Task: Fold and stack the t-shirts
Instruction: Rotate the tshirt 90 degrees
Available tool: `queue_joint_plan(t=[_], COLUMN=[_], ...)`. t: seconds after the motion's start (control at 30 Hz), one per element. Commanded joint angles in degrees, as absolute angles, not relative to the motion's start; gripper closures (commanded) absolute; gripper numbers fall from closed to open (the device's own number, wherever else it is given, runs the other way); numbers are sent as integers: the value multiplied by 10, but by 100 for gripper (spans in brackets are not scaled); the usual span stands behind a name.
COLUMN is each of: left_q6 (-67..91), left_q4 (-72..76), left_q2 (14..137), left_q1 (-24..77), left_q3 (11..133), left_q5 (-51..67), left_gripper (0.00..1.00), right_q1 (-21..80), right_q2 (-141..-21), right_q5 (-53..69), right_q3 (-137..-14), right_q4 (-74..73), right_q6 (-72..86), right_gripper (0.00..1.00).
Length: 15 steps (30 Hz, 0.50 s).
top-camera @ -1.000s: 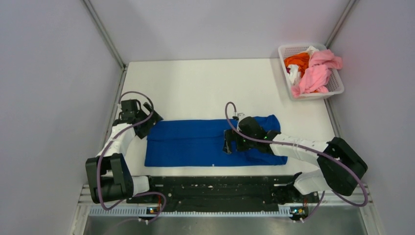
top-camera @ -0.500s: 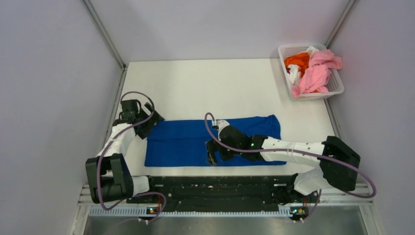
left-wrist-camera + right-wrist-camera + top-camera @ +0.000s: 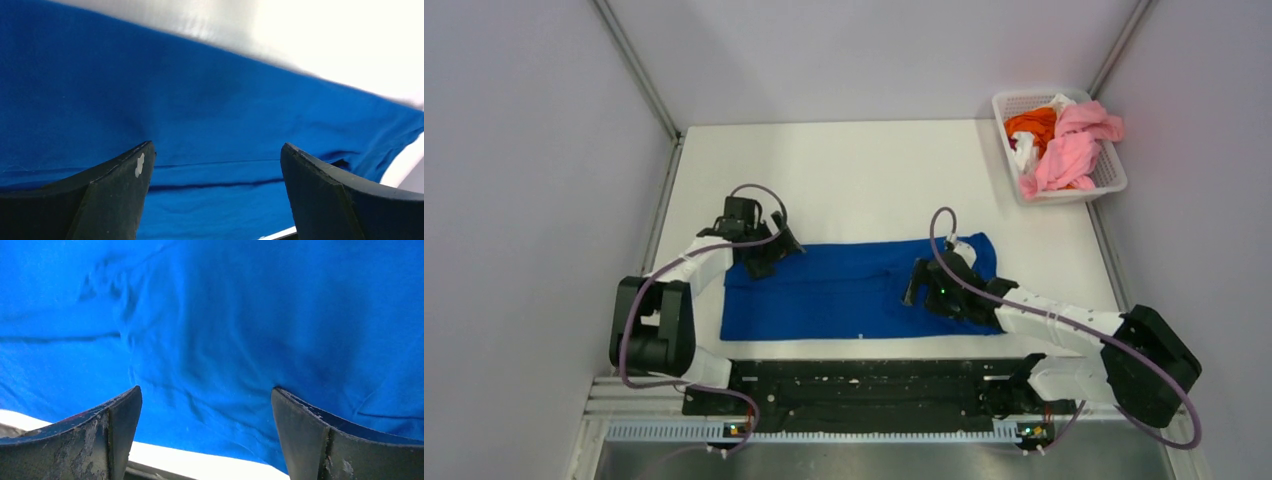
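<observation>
Hovering above folded blue t-shirt [image 3: 844,295], left claw [image 3: 215,145] spread wide, right claw [image 3: 206,388] spread wide

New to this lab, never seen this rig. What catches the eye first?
The royal blue t-shirt, a long strip across the near side of the white table. Both arms bend over it, the left gripper at its far left corner and the right gripper near its right end, jaws open. In the far right corner, a white basket holds a crumpled pink tee and an orange tee.
</observation>
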<state>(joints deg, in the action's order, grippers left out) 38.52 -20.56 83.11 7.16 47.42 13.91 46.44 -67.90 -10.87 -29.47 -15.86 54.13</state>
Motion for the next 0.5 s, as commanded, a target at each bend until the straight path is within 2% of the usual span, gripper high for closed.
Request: queue_joint_plan(t=[0.0,0.23,0.47], left_q6=[396,440,505], left_q4=[-183,-134,-56], left_q2=[847,796,779], left_q1=[72,101,196], left_q3=[438,344,301], left_q5=[152,179,210], left_gripper=[1,1,1], right_q1=[375,252,204], right_q2=[-739,-922,-1191], right_q5=[-90,-64,58], right_q3=[-305,-447,-756], right_q4=[-103,-27,-52], right_q6=[540,450,390], right_gripper=[1,1,1])
